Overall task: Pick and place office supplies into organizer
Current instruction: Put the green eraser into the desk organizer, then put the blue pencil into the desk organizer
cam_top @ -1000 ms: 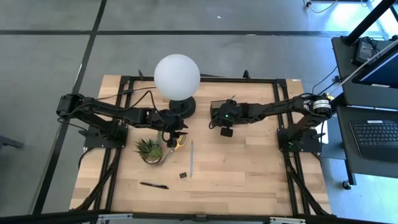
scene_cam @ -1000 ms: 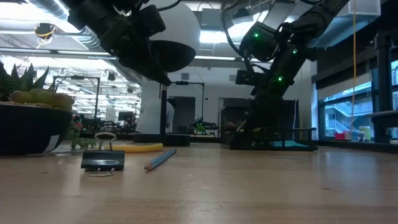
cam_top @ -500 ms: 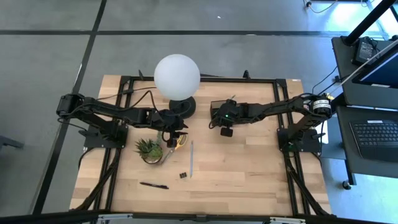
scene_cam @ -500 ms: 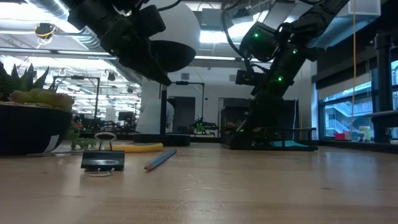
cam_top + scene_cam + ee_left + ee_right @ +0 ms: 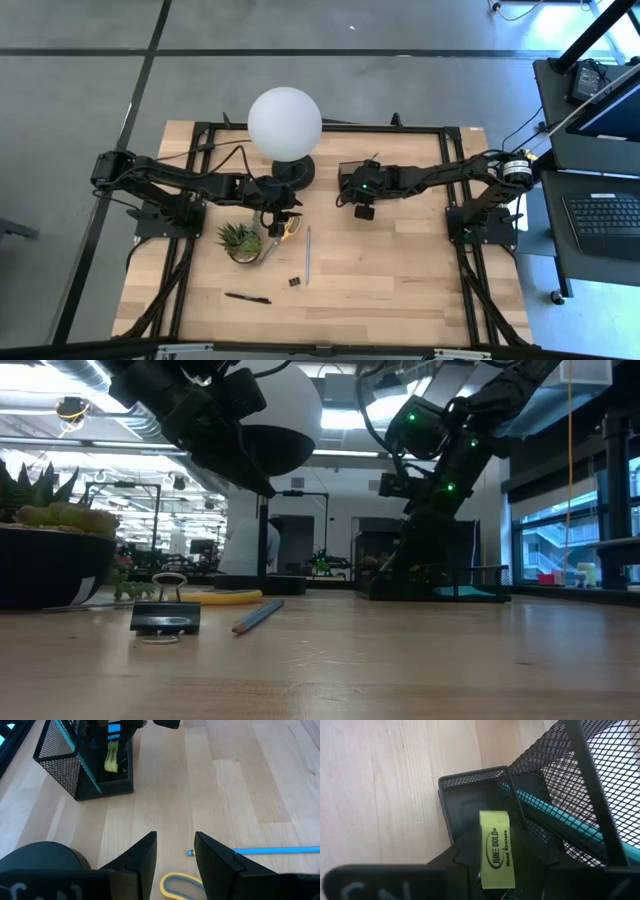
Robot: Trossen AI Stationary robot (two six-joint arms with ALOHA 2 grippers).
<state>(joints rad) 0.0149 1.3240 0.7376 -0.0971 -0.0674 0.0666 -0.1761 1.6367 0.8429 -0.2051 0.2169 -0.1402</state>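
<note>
My right gripper (image 5: 362,203) hangs over the black mesh organizer (image 5: 352,178), shut on a yellow eraser (image 5: 496,849) above the organizer's low front compartment (image 5: 465,805). My left gripper (image 5: 175,865) is open and empty, above the scissors' yellow handle (image 5: 177,887), clear of the table in the low view. The scissors (image 5: 286,229) lie flat beside the plant. A blue pencil (image 5: 308,255), a black binder clip (image 5: 295,282) and a black pen (image 5: 247,297) lie on the table nearer the front. The pencil (image 5: 258,615) and clip (image 5: 165,618) also show in the low view. My right gripper holds the yellow eraser by its near end (image 5: 498,880), between its two fingers. The eraser sticks out past the fingertips, lengthwise, over the front compartment. In the left wrist view it hangs tilted (image 5: 111,760) inside the compartment's walls. Whether its free end touches the floor cannot be told.
The white globe lamp (image 5: 285,120) on its round black base (image 5: 293,172) stands just behind my left gripper. The green potted plant (image 5: 240,240) stands left of the scissors. A teal strip (image 5: 545,810) runs along the organizer's tall mesh part. Bare wood lies at the front right.
</note>
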